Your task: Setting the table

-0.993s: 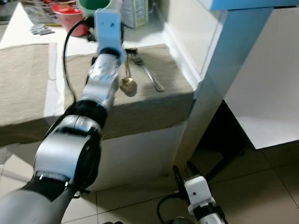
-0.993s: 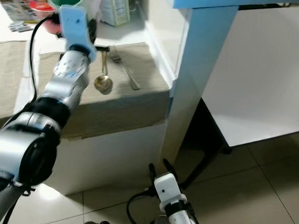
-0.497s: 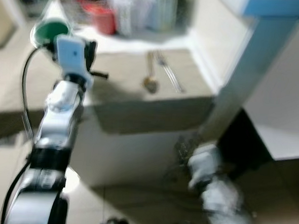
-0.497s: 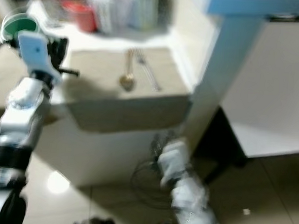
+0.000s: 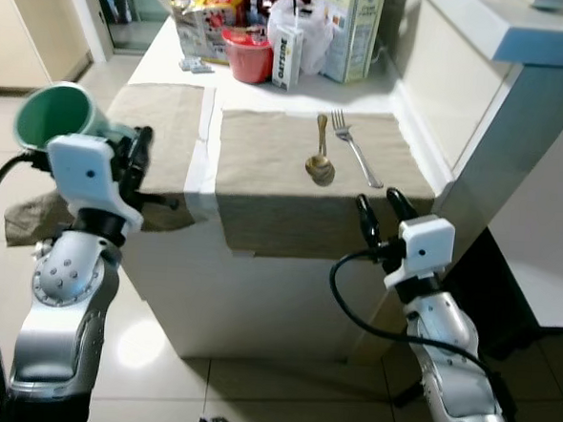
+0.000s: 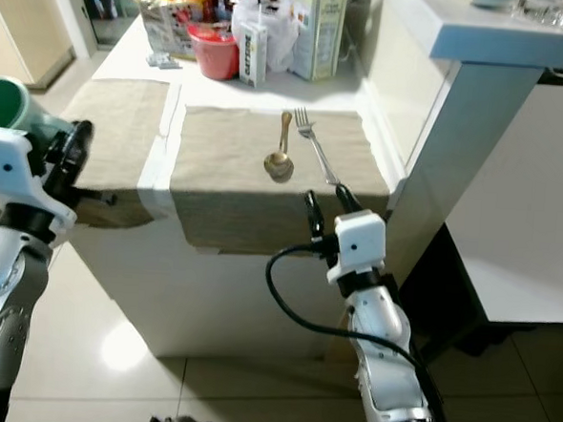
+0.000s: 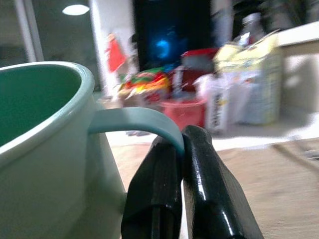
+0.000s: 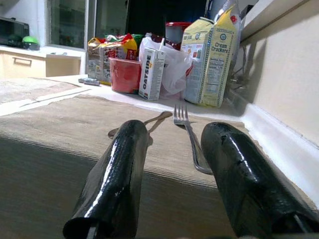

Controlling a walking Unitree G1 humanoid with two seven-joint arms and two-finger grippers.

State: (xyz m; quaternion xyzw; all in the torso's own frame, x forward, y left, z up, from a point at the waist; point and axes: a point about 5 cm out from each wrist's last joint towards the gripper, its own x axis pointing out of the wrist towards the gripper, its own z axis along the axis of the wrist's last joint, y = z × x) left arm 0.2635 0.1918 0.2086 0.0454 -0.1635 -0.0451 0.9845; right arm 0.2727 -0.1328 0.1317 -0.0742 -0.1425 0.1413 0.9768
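Observation:
A light green mug (image 5: 50,114) is held up beside the table's left front corner, with my left gripper (image 5: 139,164) shut on its handle (image 7: 139,121). On the right beige placemat (image 5: 283,187) lie a gold spoon (image 5: 318,162) and a silver fork (image 5: 353,150), side by side. My right gripper (image 5: 381,209) stands open at that placemat's front edge, just short of the fork (image 8: 187,130) and the spoon (image 8: 152,123), with nothing between its fingers. A second beige placemat (image 5: 158,127) covers the table's left part.
At the table's far end stand a red bowl (image 5: 248,54), a small carton (image 5: 288,58), a tall cream carton (image 5: 350,29), a plastic bag and snack packs (image 5: 205,15). A white counter with a blue-white post (image 5: 502,119) borders the table's right. Tiled floor lies in front.
The view has pulled back from the table. My left arm has drawn back from over the table to its left front corner, mug still held. My right gripper rose from below the table top to the table's edge.

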